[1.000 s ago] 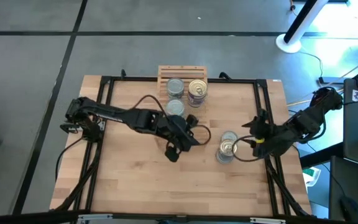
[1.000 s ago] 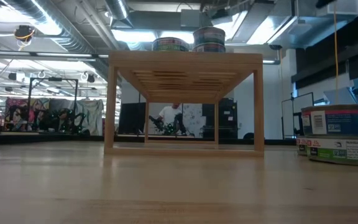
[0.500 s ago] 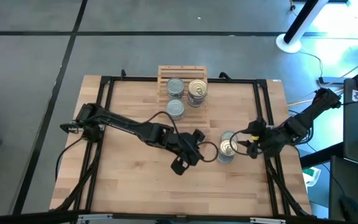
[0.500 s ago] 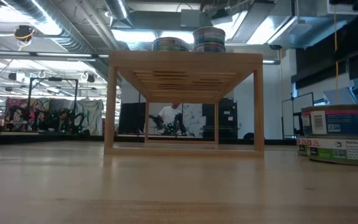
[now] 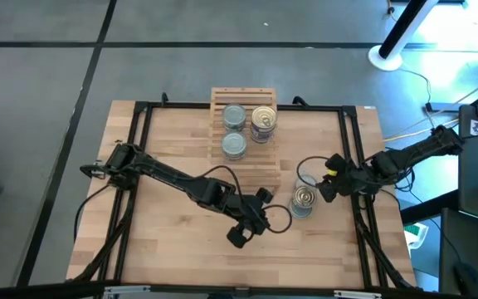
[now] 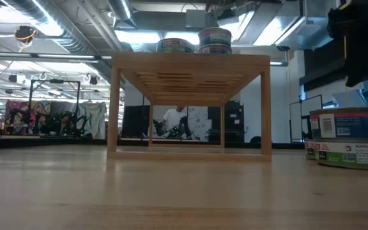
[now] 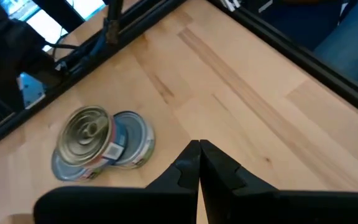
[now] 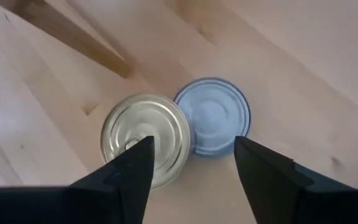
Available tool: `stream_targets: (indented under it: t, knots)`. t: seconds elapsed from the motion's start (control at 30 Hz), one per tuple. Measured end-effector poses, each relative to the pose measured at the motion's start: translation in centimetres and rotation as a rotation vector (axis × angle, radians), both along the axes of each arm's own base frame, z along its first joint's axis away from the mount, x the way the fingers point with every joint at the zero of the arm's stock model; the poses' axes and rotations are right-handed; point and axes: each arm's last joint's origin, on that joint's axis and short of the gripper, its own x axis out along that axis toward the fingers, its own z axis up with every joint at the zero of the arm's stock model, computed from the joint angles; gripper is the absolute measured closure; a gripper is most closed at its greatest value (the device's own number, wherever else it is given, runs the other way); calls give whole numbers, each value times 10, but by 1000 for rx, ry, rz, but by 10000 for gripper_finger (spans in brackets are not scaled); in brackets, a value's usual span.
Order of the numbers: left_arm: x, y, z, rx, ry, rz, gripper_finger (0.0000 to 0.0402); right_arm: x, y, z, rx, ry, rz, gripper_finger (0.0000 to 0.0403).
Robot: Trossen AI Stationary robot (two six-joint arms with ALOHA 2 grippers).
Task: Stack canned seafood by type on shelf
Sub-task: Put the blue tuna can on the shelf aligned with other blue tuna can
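Observation:
A gold-topped tin [image 5: 304, 197] [image 8: 145, 138] stands on the table right of centre, seemingly on top of another tin [image 6: 354, 155]. A silver-topped tin [image 8: 215, 116] stands against it. My right gripper [image 8: 191, 155] hangs open above these tins, one finger over each, touching neither. My left gripper [image 7: 199, 149] is shut and empty, well above the bare table just left of them [image 5: 262, 208]. On the shelf [image 5: 243, 93] stand two silver-topped tins [image 5: 234, 115] [image 5: 234, 145] and a gold-topped stack [image 5: 264, 120].
The shelf stands at the table's far edge, in the middle. A black frame [image 5: 139, 149] runs along the table's sides. Loose cables [image 5: 279, 218] loop beside the left wrist. Bare wood lies across the near half [image 5: 181, 257].
My left gripper, still shut, has sunk and gone toward the table's near edge, away from the shelf. My right gripper has come down over the tins on the table and rolled about its own axis. No tin has moved.

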Motion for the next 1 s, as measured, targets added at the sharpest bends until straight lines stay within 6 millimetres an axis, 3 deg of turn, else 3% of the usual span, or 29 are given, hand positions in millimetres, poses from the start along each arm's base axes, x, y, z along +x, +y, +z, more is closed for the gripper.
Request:
stream_targets:
  t: [0.33,0.77,0.83,1.0]
  knots:
    - [-1,-14,-2,-25,-11,-12,396,9,-14,-4,104,83,-39,194]
    - [-3,-28,0,-61,-46,-25,396,31,-13,-21,139,207,-23,194]
    - [3,-36,-4,-56,-98,-48,396,33,-12,-21,149,200,4,194]
    - [21,-54,-49,118,-158,-66,396,35,-15,-20,166,192,13,194]
